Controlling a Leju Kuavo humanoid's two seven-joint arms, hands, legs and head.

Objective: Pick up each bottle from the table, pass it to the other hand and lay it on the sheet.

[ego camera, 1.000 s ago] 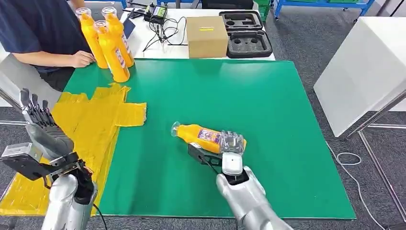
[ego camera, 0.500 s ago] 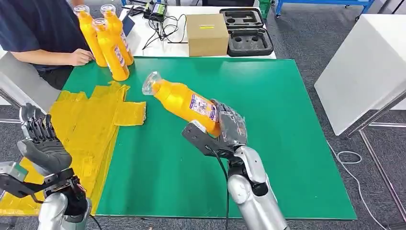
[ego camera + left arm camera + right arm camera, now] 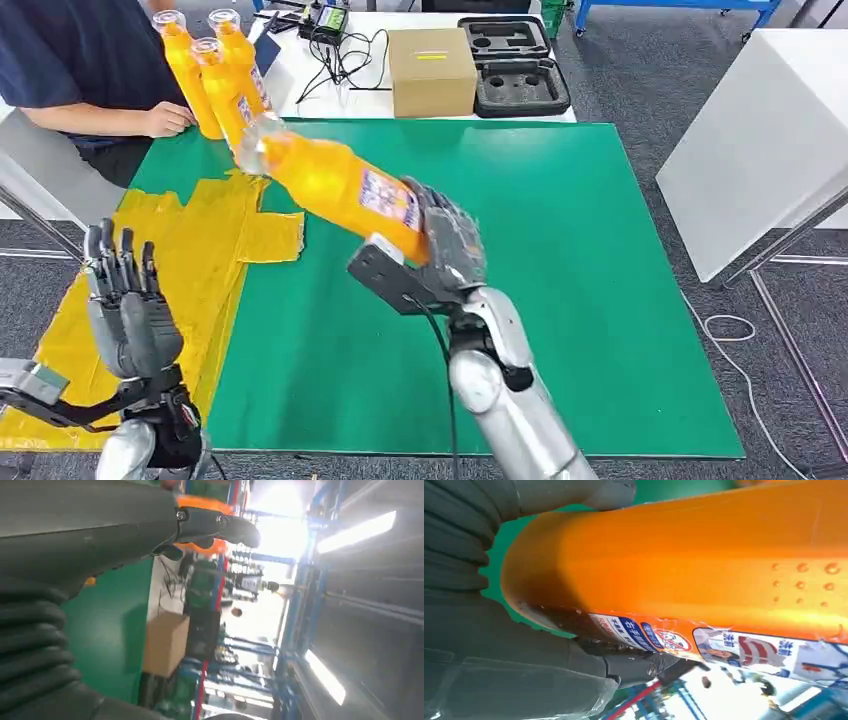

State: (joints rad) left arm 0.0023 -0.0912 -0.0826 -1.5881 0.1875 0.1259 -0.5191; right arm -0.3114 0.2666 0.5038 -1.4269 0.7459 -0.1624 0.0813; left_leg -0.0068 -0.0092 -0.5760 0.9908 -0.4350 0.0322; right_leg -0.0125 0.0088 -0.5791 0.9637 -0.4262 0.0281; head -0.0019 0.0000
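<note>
My right hand (image 3: 440,245) grips an orange bottle (image 3: 335,185) by its base and holds it high above the green mat (image 3: 560,230), neck tilted toward the far left. The wrist view shows the bottle (image 3: 704,565) close up, with the thumb (image 3: 589,492) and fingers wrapped round its bottom end. My left hand (image 3: 128,315) is raised at the near left over the yellow sheet (image 3: 185,270), fingers spread and upright, holding nothing. Three more orange bottles (image 3: 220,85) stand upright at the mat's far left corner.
A person sits at the far left with a hand (image 3: 170,120) resting beside the standing bottles. A cardboard box (image 3: 431,72), a black foam case (image 3: 515,65) and cables lie on the white table behind. A white table (image 3: 760,130) stands to the right.
My right hand lifted the bottle off the mat and carried it up and to the left. My left hand moved down a little with its fingers still spread.
</note>
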